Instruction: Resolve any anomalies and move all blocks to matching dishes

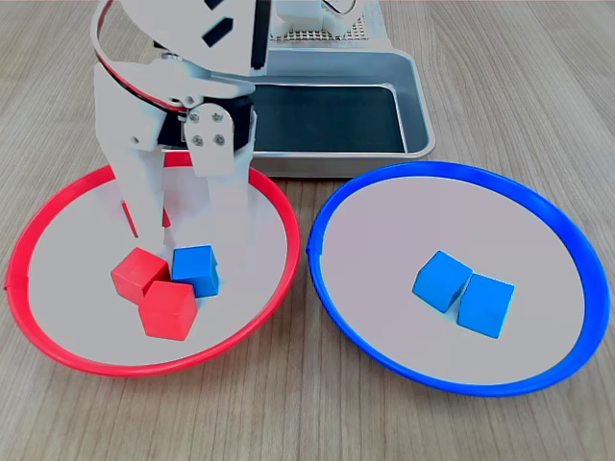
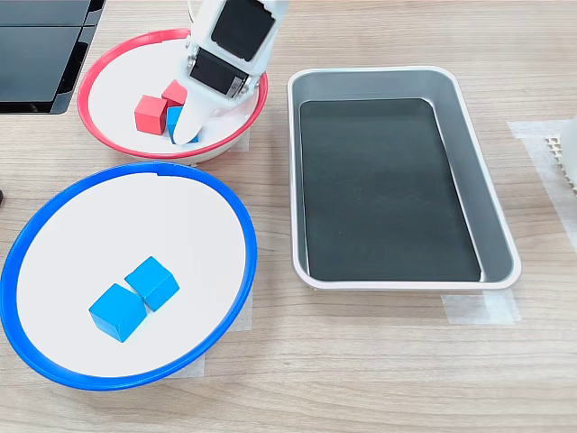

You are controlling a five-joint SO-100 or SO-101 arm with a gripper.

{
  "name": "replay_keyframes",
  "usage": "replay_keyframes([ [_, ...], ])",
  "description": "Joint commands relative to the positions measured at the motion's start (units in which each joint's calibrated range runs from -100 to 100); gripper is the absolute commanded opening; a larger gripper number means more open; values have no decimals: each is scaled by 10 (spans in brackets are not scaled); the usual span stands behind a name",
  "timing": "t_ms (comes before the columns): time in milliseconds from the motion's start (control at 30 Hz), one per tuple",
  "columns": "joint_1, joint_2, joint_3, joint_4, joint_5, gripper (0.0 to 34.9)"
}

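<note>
No readable text, labels, brands, numbers or signs anywhere in either exterior view; all surfaces are unmarked.

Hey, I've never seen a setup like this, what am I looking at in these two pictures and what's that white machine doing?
The white machine is a small robot arm ending in jaws, its gripper. Both pictures come from cameras off the arm: the first exterior view faces it across the dishes; the second exterior view looks down from higher up.

On a wooden table sit a red-rimmed dish, a blue-rimmed dish and a silver metal tray.

The blue-rimmed dish holds two blue blocks. The red-rimmed dish holds two red blocks in plain sight and one blue block, which is in the wrong dish. A bit of red peeks out behind the jaws.

The jaws reach down into the red-rimmed dish beside those blocks. I cannot tell whether they grip anything.
</note>
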Motion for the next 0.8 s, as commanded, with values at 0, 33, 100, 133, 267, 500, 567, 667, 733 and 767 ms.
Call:
replay_keyframes([
  [0, -5, 4, -10, -18, -7, 152],
  [33, -7, 7, -13, -20, -9, 150],
  [100, -10, 12, -19, -23, -11, 147],
  [133, -12, 16, -22, -26, -13, 142],
  [267, -16, 20, -26, -29, -17, 7],
  [500, -27, -34, -21, -21, -70, 1],
  [567, -32, -65, -20, -11, -90, 1],
  [667, -48, -133, -10, 14, -129, 1],
  [733, -63, -166, 2, 10, -152, 1],
  [767, -74, -183, 8, 10, -168, 1],
])
